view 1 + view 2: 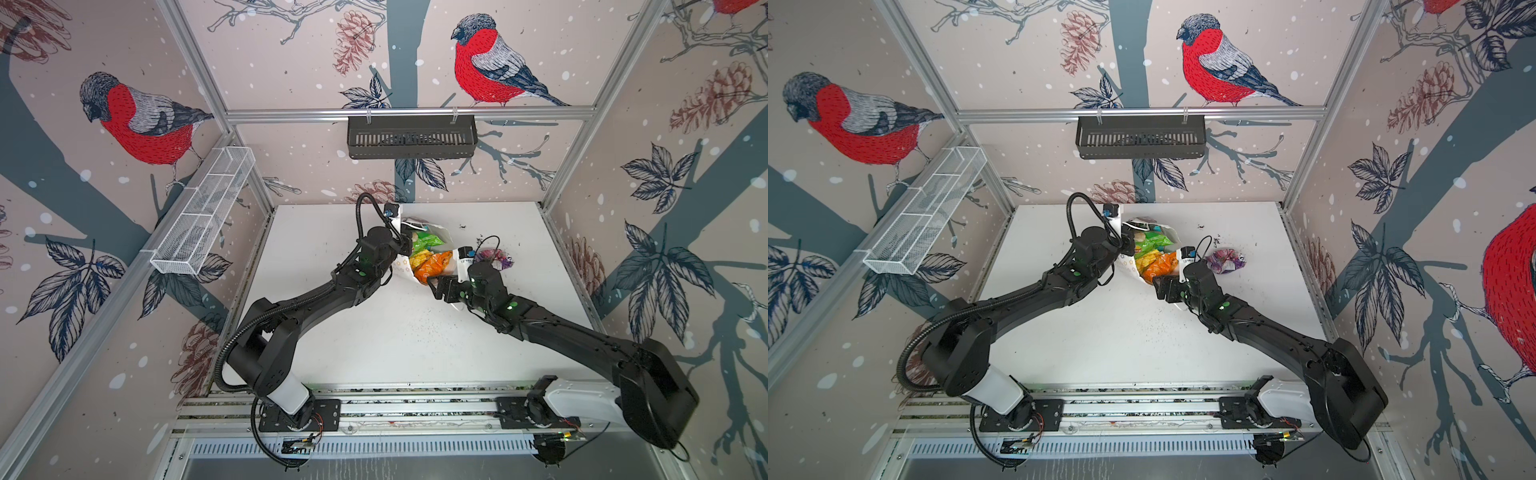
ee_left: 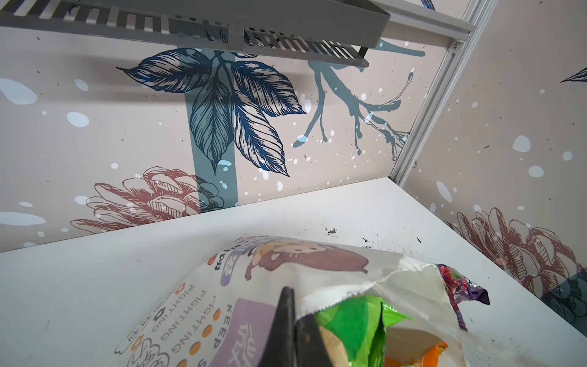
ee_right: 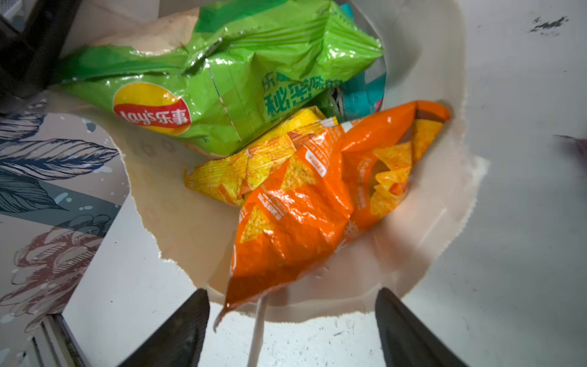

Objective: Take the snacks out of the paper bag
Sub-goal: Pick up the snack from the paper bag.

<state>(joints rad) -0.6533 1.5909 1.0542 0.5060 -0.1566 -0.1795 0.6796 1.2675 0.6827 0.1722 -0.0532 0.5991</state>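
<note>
The white paper bag (image 1: 402, 266) (image 2: 222, 286) stands tilted on the table, its mouth facing my right arm. My left gripper (image 2: 295, 305) (image 1: 405, 248) is shut on the bag's upper rim and holds the mouth wide. Inside lie a green Lay's bag (image 3: 206, 85) (image 1: 428, 241), a yellow packet (image 3: 241, 171), a teal packet (image 3: 362, 95) and an orange packet (image 3: 301, 216) (image 1: 434, 266) whose end reaches the mouth. My right gripper (image 3: 292, 291) (image 1: 435, 287) is open at the mouth, with the orange packet's end just beyond its fingertips. A purple packet (image 1: 496, 257) (image 1: 1227, 261) lies outside on the table.
A thin white bag handle (image 3: 257, 330) runs between my right fingers. Dark crumbs (image 1: 478, 239) dot the white table (image 1: 374, 332) near the purple packet. A black basket (image 1: 411, 137) hangs on the back wall and a white wire basket (image 1: 203, 212) on the left wall.
</note>
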